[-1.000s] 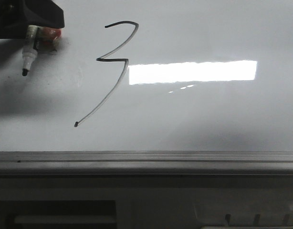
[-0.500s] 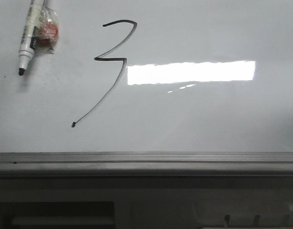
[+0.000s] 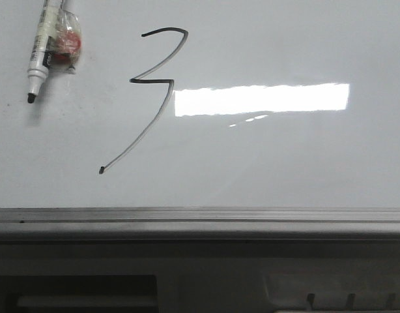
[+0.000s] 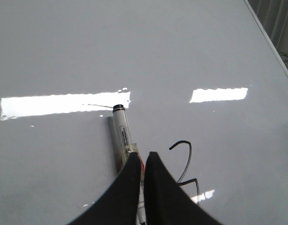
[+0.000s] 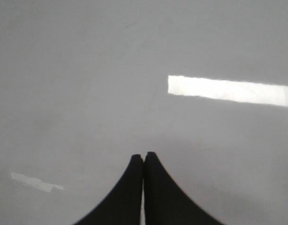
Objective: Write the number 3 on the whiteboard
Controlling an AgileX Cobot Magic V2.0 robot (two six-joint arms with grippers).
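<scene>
The number 3 [image 3: 171, 81], thin, black and angular, is drawn on the whiteboard [image 3: 285, 156], its long tail ending in a dot at lower left. Part of it shows in the left wrist view [image 4: 190, 152]. A white marker [image 3: 40, 49] with a red taped tab hangs tip down at the upper left, left of the 3, its tip close to the board. My left gripper [image 4: 144, 153] is shut and empty, back from the marker [image 4: 121, 136]; it is out of the front view. My right gripper [image 5: 144, 154] is shut and empty over bare whiteboard [image 5: 87, 70].
A grey metal rail [image 3: 200, 218] runs along the board's lower edge, with a grey slotted unit [image 3: 317, 297] below it. A bright rectangular reflection [image 3: 262, 99] lies right of the 3. The board's edge [image 4: 270, 33] shows in the left wrist view.
The left gripper's dark body, seen at the top left a second ago, has gone up out of the front view. The marker has not moved. The 3 is unchanged.
</scene>
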